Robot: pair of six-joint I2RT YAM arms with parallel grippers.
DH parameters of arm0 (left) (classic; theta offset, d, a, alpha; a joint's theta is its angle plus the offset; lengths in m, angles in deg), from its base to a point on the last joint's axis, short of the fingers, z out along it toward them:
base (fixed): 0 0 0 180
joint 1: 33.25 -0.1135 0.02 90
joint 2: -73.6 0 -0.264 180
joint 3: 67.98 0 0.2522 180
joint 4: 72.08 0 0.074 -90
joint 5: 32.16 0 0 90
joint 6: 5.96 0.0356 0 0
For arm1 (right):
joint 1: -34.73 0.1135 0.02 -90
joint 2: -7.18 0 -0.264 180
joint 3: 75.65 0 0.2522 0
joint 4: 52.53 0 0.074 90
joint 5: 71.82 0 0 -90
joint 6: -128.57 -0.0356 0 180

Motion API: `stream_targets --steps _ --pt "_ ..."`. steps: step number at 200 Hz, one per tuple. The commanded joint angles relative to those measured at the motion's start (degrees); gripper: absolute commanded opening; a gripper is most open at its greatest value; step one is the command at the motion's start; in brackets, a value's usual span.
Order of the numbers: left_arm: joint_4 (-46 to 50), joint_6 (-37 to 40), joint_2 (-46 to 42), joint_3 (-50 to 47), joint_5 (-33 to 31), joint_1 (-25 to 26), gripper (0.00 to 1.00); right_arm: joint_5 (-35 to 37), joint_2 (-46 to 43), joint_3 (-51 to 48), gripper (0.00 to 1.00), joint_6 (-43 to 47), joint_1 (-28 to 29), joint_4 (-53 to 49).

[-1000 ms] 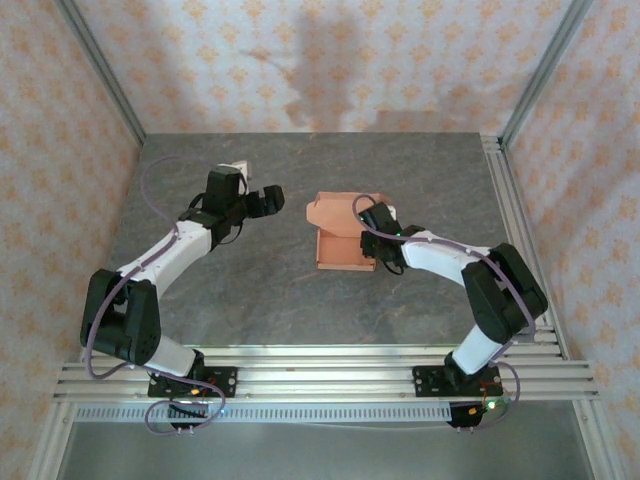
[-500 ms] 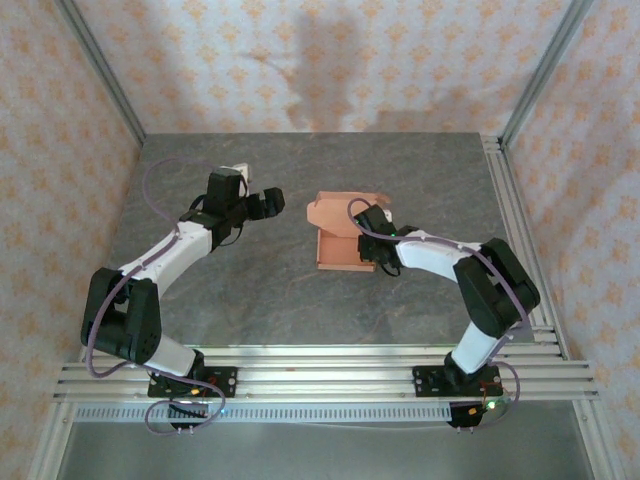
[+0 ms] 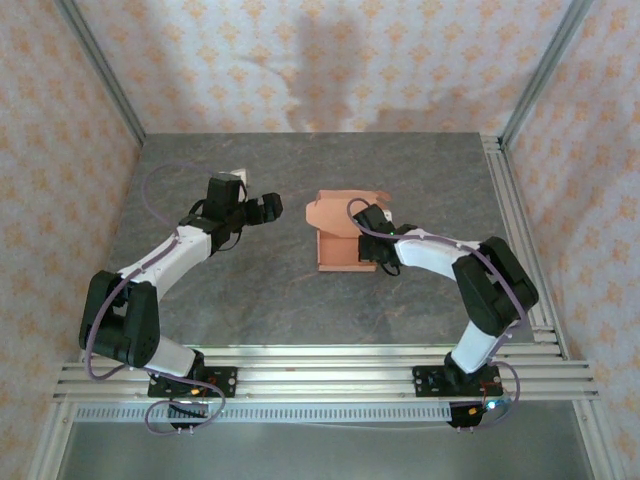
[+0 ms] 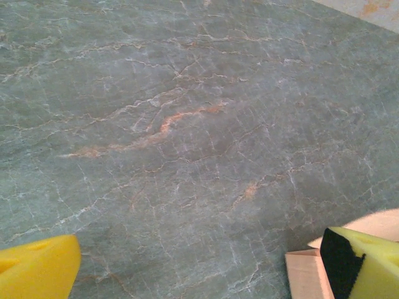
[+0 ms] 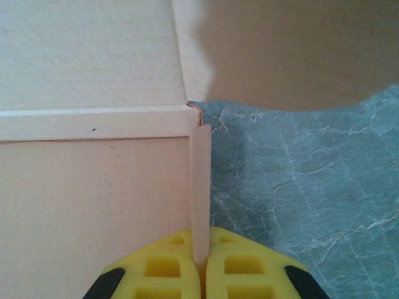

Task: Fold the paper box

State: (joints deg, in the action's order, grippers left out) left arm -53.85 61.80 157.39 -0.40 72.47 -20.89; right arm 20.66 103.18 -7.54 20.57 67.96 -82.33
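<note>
The right gripper (image 5: 201, 252) clamped a side wall of the box (image 5: 93, 199), best turned slowly along its crease, while the left gripper (image 3: 268, 206) hung released nearby.

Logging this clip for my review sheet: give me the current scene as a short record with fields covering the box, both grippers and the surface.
item: paper box, plain salmon-orange card
box state: shallow tray with walls up; wide flap at the far end not closed
right gripper: shut, pinching the box's right side wall
left gripper: open, holding nothing, to the left of the box
surface: grey-green marbled table
</note>
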Motion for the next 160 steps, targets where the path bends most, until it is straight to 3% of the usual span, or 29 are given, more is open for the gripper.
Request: stream_targets --steps 1,25,44,60,67,90,160 --pt "0.3 -4.7 1.7 -1.1 -2.3 -1.4 1.0 2.1 -6.2 -1.5 0.05 -0.1 0.3 3.4" --pt "-2.0 -8.0 4.9 -1.2 2.3 -2.4 1.0 -1.6 -11.3 -4.7 0.05 0.2 0.0 10.5" --pt "-8.4 -12.4 7.6 -2.0 10.3 -2.2 1.0 -7.4 -14.8 -6.9 0.05 0.1 -0.9 16.9" --pt "-13.3 -14.5 10.2 -1.6 16.9 -1.3 0.9 -13.0 -17.0 -8.4 0.05 -0.6 -1.7 22.5" --pt "-15.0 -14.9 11.2 -1.1 19.2 -0.5 0.8 -14.8 -17.8 -9.2 0.05 -1.5 -1.9 25.0" --pt "-18.4 -14.9 13.4 0.6 24.3 3.1 0.62 -21.2 -19.2 -11.7 0.05 -3.2 -2.8 33.7" --pt "-24.6 -17.4 14.5 4.3 31.7 10.5 0.51 -29.4 -16.7 -15.0 0.05 -1.8 -2.6 45.0"
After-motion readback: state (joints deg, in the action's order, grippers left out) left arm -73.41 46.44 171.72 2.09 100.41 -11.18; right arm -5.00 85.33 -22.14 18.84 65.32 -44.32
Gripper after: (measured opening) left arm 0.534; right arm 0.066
